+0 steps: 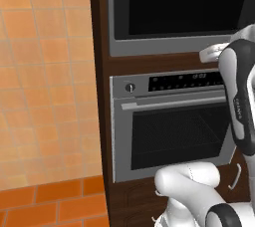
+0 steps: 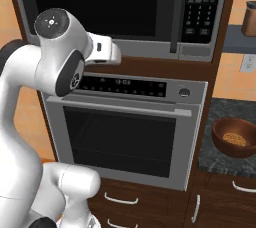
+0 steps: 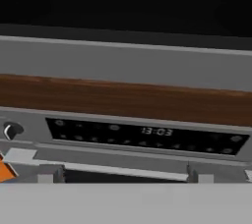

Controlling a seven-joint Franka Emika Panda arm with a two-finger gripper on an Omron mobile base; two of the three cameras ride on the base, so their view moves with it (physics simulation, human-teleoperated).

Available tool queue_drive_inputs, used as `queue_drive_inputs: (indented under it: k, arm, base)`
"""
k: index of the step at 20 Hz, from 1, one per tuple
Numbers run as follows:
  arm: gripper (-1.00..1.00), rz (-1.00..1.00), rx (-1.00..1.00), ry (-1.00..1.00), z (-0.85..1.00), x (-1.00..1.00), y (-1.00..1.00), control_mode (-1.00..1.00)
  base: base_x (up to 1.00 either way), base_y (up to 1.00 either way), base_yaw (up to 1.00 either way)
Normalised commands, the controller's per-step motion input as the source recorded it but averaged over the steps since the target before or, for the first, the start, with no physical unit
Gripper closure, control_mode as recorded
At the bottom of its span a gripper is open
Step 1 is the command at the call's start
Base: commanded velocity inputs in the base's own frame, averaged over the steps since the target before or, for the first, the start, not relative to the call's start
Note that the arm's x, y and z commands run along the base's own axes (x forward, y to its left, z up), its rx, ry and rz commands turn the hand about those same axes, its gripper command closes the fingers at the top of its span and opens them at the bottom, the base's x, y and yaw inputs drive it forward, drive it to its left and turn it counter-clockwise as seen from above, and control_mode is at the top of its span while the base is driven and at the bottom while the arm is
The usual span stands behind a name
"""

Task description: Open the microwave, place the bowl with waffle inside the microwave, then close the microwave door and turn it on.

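The microwave (image 2: 125, 7) fills the top of the wall unit, and its microwave door (image 1: 174, 2) of black glass lies flush in the grey frame. The microwave's keypad (image 2: 200, 7) is to the right of a vertical handle (image 2: 173, 17). My gripper (image 2: 116, 53) is raised in front of the microwave's lower grey edge (image 3: 123, 63), near its left half; the hand (image 1: 213, 52) hides the fingers, so their spread does not show. Nothing can be seen in it. The bowl with waffle (image 2: 234, 137) sits on the dark counter at the right, well away from the gripper.
A grey oven (image 2: 125, 132) with a display strip (image 3: 142, 132), knob (image 1: 130, 87) and bar handle (image 1: 169, 104) sits right under the microwave, below a wood strip (image 3: 123, 98). Drawers (image 2: 120, 199) are below. An orange tiled wall (image 1: 45, 71) is at the left, and a brown jar (image 2: 249, 19) at the upper right.
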Motion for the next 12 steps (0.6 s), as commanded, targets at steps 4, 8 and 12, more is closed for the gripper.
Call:
queue_drive_inputs:
  k: [4, 8, 12]
  arm:
    - [-1.00, 0.00, 0.00, -0.24, 0.50, 0.00, -0.18, -1.00]
    - [-1.00, 0.00, 0.00, -0.20, 0.44, 0.00, -0.10, -1.00]
    - [-1.00, 0.00, 0.00, -0.15, 0.32, 0.00, -0.01, -1.00]
  base:
    - [0.00, 0.00, 0.00]
    - [0.00, 0.00, 0.00]
    - [0.00, 0.00, 0.00]
